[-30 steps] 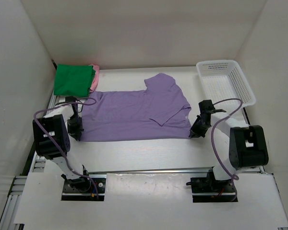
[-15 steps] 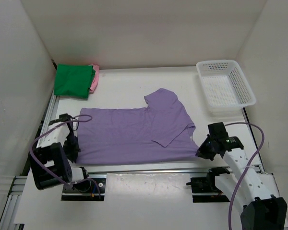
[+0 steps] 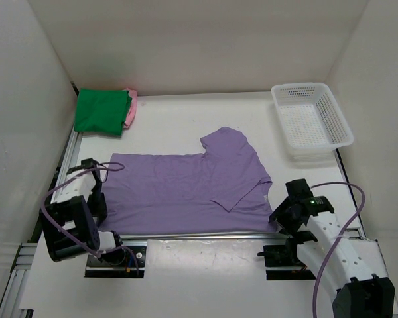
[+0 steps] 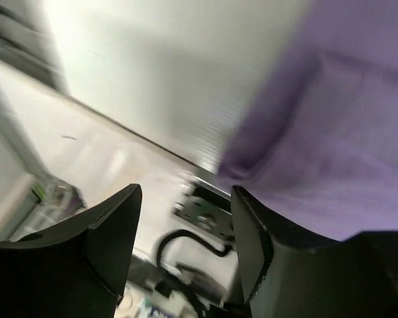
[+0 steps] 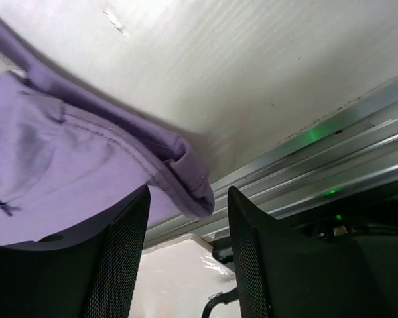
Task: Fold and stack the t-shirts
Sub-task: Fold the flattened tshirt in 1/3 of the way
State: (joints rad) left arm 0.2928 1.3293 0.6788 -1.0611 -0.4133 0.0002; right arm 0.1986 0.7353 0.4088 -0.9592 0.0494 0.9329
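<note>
The light purple t-shirt is being presented flat at the near edge of the table, its hem just beside the rail. The left gripper and right gripper are being held parted, gripping nothing, a bunched corner lying loose between the latter's fingers. That corner is being exposed to snagging, or dragging over the rail, if the jaws are raised carelessly.

Pink shirt mostly hidden under green shirt (edge shows).

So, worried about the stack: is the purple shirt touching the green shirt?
Apart. The top view shows bare table between the purple shirt and the green shirt.
</note>
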